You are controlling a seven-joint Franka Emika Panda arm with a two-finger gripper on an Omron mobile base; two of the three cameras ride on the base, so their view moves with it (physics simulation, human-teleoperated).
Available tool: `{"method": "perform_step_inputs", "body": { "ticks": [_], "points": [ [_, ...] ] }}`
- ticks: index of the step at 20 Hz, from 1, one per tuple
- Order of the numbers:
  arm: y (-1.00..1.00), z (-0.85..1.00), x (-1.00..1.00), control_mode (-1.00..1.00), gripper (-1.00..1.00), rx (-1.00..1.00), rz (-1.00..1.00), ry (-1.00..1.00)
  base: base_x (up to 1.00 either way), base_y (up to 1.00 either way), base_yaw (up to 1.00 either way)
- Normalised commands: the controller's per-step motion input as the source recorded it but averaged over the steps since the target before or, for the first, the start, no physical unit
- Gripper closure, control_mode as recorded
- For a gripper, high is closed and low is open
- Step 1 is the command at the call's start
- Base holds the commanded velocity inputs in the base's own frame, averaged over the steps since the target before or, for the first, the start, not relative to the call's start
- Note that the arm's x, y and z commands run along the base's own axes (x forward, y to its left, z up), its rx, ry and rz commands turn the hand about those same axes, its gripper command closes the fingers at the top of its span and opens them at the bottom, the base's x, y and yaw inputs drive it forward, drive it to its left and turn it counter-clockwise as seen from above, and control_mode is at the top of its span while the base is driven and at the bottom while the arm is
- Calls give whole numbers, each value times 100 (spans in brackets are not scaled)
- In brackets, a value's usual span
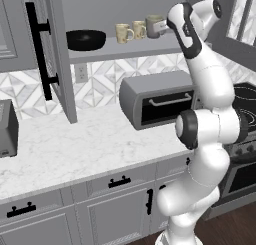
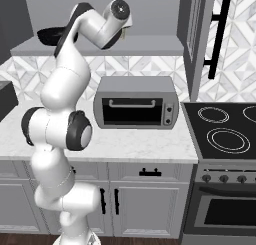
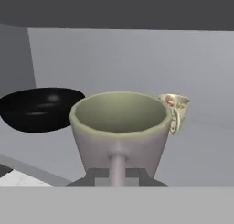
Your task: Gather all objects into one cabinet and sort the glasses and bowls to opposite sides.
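The grey upper cabinet stands open, and its shelf (image 1: 125, 50) holds all the objects. The glossy black bowl (image 1: 86, 39) (image 3: 40, 109) lies at the shelf's left end. Two cream-yellow mugs (image 1: 123, 33) (image 1: 138, 29) stand side by side to its right. One of them peeks out behind the grey-taupe mug (image 3: 119, 127) in the hand view. That grey-taupe mug (image 1: 155, 25) is furthest right, low over or on the shelf, with its handle turned toward my hand. My gripper (image 1: 165, 25) (image 3: 118, 175) is shut on this handle.
The open cabinet door (image 1: 60, 54) with its black bar handle (image 1: 42, 49) juts out left of the shelf. A toaster oven (image 1: 157, 101) (image 2: 136, 106) sits on the marble counter (image 1: 75, 149) under the shelf. The stove (image 2: 220, 124) is to the right.
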Motion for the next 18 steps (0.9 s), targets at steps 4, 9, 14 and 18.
{"method": "perform_step_inputs", "body": {
  "ticks": [4, 9, 14, 18],
  "points": [
    [12, -8, 45, -100, 100, 2, 4, 19, 0, 0, 0],
    [0, -10, 9, -100, 100, 0, 3, 6, 0, 0, 0],
    [0, -15, 22, -100, 100, 0, 0, -2, 0, 0, 0],
    [0, -36, 8, -100, 100, 0, 0, -8, 0, 0, 0]
  ]
}}
